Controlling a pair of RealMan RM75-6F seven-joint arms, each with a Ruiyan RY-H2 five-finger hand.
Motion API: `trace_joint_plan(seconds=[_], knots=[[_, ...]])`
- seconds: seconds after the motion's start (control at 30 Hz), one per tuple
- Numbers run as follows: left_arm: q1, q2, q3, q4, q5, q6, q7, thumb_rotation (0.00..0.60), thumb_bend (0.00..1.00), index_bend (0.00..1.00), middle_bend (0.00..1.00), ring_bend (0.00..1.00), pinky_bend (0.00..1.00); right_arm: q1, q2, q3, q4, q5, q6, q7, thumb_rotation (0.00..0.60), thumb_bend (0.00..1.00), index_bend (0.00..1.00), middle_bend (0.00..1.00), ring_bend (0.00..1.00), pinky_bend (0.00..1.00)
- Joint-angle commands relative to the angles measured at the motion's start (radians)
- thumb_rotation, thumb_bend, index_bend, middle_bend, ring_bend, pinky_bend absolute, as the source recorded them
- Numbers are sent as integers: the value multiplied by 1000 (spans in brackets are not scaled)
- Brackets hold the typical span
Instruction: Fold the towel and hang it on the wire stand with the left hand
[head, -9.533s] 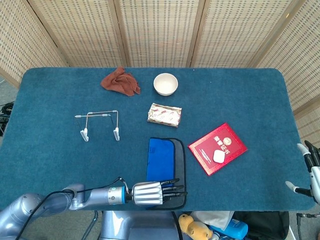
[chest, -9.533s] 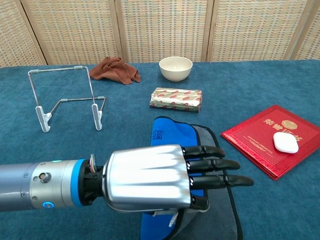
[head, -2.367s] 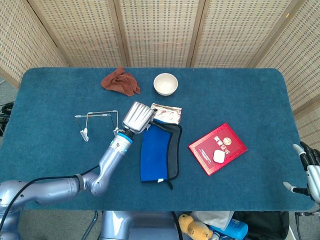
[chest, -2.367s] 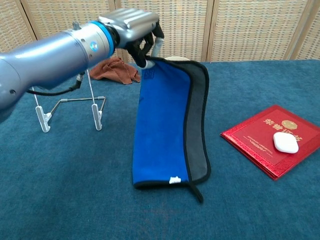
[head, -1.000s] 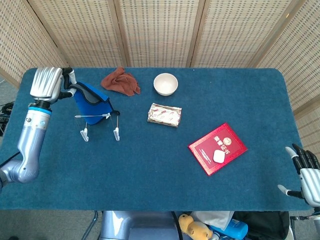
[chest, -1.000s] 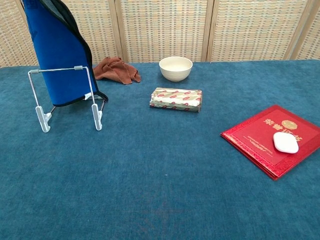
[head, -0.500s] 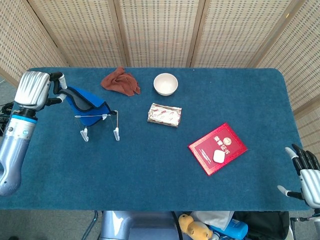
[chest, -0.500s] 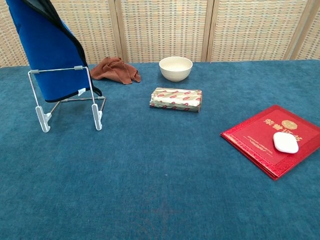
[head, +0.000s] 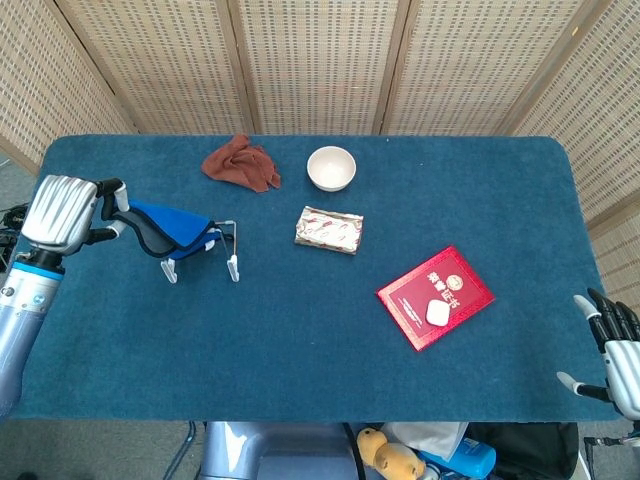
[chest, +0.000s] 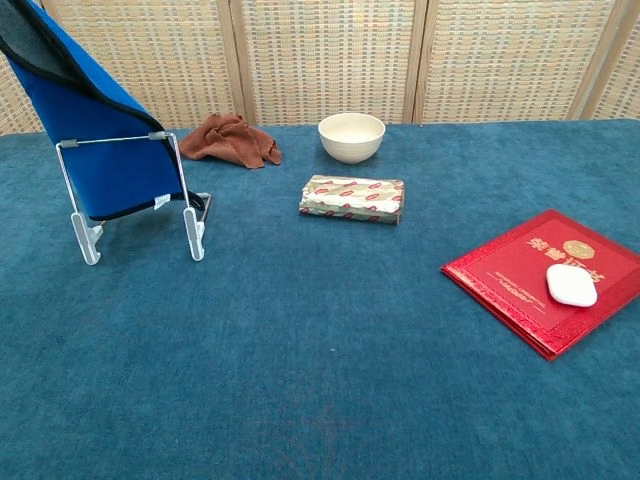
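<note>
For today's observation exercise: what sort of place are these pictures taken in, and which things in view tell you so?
Probably an indoor test or demonstration space, not a home. A table covered in blue carpet-like cloth stands before woven folding screens. A robot's left hand holds a blue towel over a wire stand, among unrelated props such as a bowl.

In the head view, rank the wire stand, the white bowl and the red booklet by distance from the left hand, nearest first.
From the left hand:
1. Wire stand, just to its right, under the blue towel.
2. White bowl, mid-table toward the far edge.
3. Red booklet, over on the right side.
</note>
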Motion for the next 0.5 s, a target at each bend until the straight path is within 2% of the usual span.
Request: trace_joint_plan(seconds=[0.03,0.5], knots=[[11,-3,16,-2,10,2,-5,600,674,711,773,812,825,-1,1,0,0,-2,4,2,600,0,0,0,0,0],[44,-64,100,35,102,12,10,600,674,710,772,810,823,-5,8,-2,0,-10,14,20,600,0,0,0,0,0]])
